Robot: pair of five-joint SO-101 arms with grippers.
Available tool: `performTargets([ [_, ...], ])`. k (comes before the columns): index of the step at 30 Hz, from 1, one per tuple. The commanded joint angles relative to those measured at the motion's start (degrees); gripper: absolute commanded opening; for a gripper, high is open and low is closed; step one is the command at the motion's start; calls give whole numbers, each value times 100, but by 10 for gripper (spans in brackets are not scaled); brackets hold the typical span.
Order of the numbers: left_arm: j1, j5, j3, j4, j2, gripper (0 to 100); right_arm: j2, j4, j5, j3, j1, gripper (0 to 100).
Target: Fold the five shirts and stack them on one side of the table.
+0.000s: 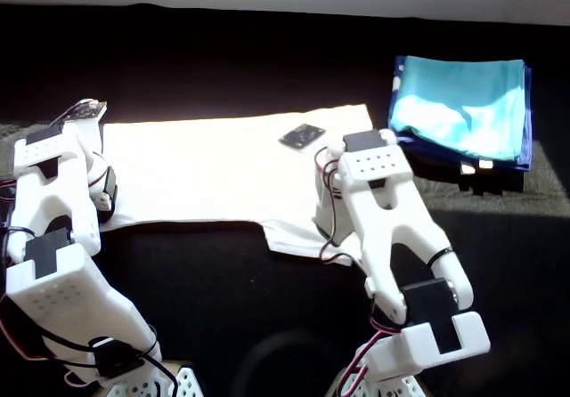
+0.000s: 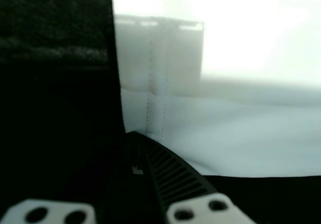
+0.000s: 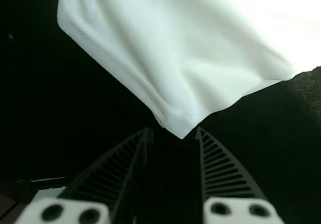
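Note:
A white shirt (image 1: 214, 166) lies spread flat across the black table (image 1: 223, 68). My left gripper (image 1: 105, 192) is down at the shirt's left edge. In the left wrist view that gripper (image 2: 131, 133) is shut, its tips pinched together on the stitched hem of the shirt (image 2: 225, 123). My right gripper (image 1: 331, 232) is at the sleeve on the near right. It (image 3: 173, 131) stands open, with a corner of the shirt (image 3: 175, 48) hanging between its tips.
A stack of folded shirts (image 1: 463, 108) sits at the back right, a cyan one on top of blue and dark ones. Bare black table lies in front of the white shirt and behind it.

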Motion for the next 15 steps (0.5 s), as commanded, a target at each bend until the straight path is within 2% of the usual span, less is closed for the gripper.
performTargets([
  [1, 31, 18, 13, -185, 31, 9, -277, 92, 62, -259, -514, 142],
  [5, 31, 18, 13, -185, 31, 9, 119, -242, 35, 57, -1068, 146],
  [9, 31, 18, 13, -185, 31, 9, 681, -857, 35, 127, -1059, 166],
  [12, 31, 18, 13, -185, 31, 9, 1077, -971, 35, 119, -1033, 213],
  [15, 31, 18, 13, -185, 31, 9, 1262, -963, 35, 119, -1051, 214],
])
